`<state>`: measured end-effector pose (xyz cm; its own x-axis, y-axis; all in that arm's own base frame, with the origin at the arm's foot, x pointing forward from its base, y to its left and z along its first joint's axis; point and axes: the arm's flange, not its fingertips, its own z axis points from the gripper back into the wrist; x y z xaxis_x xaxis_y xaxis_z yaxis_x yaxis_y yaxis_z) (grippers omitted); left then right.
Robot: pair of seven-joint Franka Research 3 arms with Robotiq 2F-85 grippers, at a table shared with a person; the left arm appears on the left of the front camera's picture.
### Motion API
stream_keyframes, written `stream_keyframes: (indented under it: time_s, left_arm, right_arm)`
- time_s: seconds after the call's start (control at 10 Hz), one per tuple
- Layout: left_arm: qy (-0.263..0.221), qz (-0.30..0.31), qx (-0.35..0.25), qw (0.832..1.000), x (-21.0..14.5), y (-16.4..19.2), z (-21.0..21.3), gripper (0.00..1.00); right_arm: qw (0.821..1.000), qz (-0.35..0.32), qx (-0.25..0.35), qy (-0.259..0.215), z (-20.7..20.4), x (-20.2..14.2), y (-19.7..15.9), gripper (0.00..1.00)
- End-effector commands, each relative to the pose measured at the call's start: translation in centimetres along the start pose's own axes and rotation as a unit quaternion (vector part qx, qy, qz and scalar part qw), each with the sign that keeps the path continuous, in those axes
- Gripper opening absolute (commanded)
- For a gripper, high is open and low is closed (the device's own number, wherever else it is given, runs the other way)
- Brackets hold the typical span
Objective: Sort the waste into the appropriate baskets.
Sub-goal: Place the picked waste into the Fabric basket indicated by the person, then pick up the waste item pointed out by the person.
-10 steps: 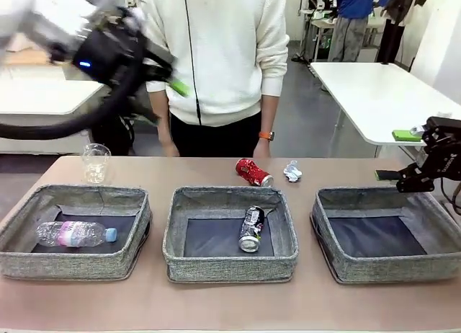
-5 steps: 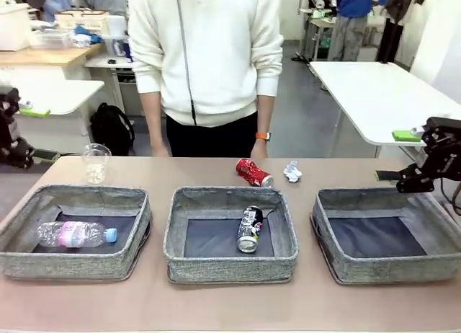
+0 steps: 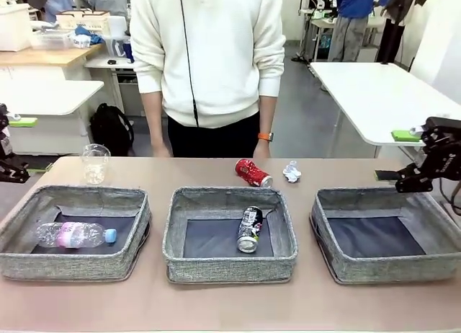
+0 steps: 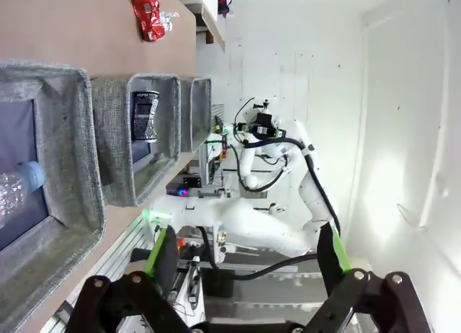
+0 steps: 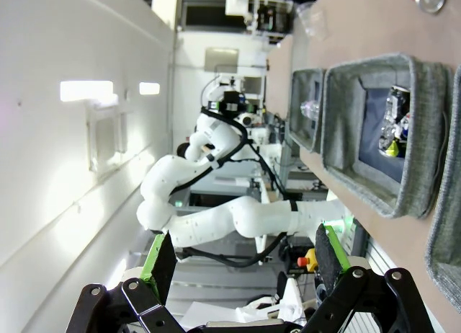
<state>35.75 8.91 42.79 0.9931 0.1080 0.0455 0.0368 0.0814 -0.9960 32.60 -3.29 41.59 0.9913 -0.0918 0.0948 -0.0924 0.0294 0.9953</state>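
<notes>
Nearest on the brown table stand three shallow grey woven-fabric baskets in a row. The left basket holds a clear plastic bottle with a pink label and blue cap, lying on its side. The middle basket holds a dark printed can. The right basket sits just below the right gripper, whose jaws are spread wide and grasp nothing. The left gripper hangs off the table's left end, equally wide and unladen. Beyond the baskets stand a clear plastic cup, upright, a crushed red can and, beside it, a small white paper wad. A person in a white sweater stands at the far edge.
</notes>
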Motion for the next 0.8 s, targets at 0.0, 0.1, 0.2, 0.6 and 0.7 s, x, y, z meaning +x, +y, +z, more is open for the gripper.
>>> stream_keyframes:
  time_s: [0.0, 0.1, 0.2, 0.6, 0.7]
  left_arm:
    - [0.01, -0.015, 0.011, 1.0, -0.5, -1.02, 0.0, 1.0]
    - [0.01, -0.015, 0.011, 1.0, -0.5, -1.02, 0.0, 1.0]
    - [0.01, -0.015, 0.011, 1.0, -0.5, -1.02, 0.0, 1.0]
    - [0.01, -0.015, 0.011, 1.0, -0.5, -1.02, 0.0, 1.0]
    - [0.01, -0.015, 0.011, 1.0, -0.5, -1.02, 0.0, 1.0]
  right_arm:
    - [1.0, -0.008, 0.006, -0.002, -0.03, 0.0, 0.5, 1.0]
    - [1.0, -0.008, 0.006, -0.002, -0.03, 0.0, 0.5, 1.0]
    - [1.0, -0.008, 0.006, -0.002, -0.03, 0.0, 0.5, 1.0]
    - [1.0, -0.008, 0.006, -0.002, -0.03, 0.0, 0.5, 1.0]
    - [1.0, -0.008, 0.006, -0.002, -0.03, 0.0, 0.5, 1.0]
